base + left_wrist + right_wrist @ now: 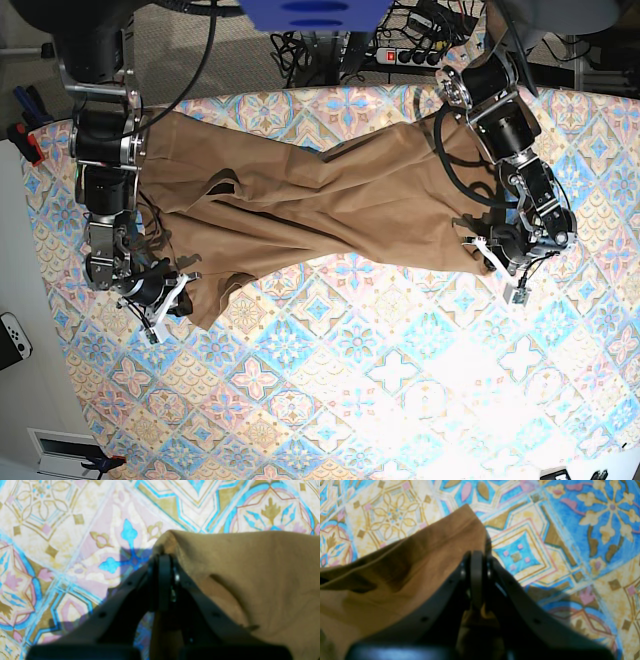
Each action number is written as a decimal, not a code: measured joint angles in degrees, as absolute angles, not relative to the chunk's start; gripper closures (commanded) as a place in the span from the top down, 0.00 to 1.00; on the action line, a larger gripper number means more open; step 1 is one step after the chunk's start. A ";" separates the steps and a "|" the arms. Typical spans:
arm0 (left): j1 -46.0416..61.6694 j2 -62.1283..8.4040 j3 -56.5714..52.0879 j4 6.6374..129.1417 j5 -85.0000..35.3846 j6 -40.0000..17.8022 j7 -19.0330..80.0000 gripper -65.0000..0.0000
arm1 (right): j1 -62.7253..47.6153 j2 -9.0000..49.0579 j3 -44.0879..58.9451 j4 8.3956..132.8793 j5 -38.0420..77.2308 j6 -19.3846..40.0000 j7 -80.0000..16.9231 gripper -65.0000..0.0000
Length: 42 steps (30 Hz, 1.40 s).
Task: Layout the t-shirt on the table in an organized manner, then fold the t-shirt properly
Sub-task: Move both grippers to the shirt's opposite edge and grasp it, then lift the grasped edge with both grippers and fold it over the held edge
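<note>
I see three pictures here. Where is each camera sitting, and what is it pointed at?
Left wrist: rides on the left arm, looking along the left gripper, which is pinching a corner of the t-shirt.
Right wrist: rides on the right arm, looking along the right gripper, which is clamped on another t-shirt corner.
Base: mounted high, looking down on the table, with both arms and the spread shirt in sight.
All three show the same shirt and patterned cover.
</note>
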State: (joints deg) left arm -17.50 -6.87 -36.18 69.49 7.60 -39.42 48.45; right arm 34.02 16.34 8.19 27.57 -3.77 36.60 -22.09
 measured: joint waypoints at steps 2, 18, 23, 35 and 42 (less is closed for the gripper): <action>-17.41 -5.28 -36.21 71.57 7.79 -39.68 49.39 0.00 | 34.11 16.32 8.23 27.57 -3.51 36.62 -22.57 0.00; -13.61 -3.84 -36.23 84.23 7.33 -40.16 58.63 0.00 | 26.41 15.35 20.47 49.41 -7.66 38.37 -38.52 0.00; -10.13 -3.77 -36.03 89.95 7.16 -40.25 58.70 0.00 | 24.27 15.05 21.65 58.59 -7.66 38.96 -41.69 0.00; -6.24 -3.51 -36.01 100.20 5.06 -40.25 58.63 0.00 | 23.24 14.90 25.93 67.68 -7.01 38.98 -42.19 0.00; 0.08 -4.34 -31.29 107.31 0.99 -40.27 58.63 0.00 | 15.09 14.76 30.87 76.29 -8.25 39.09 -47.92 0.00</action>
State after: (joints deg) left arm 0.08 -4.34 -31.29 107.31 0.99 -40.27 58.63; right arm 15.09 14.76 30.87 76.29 -8.25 39.09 -47.92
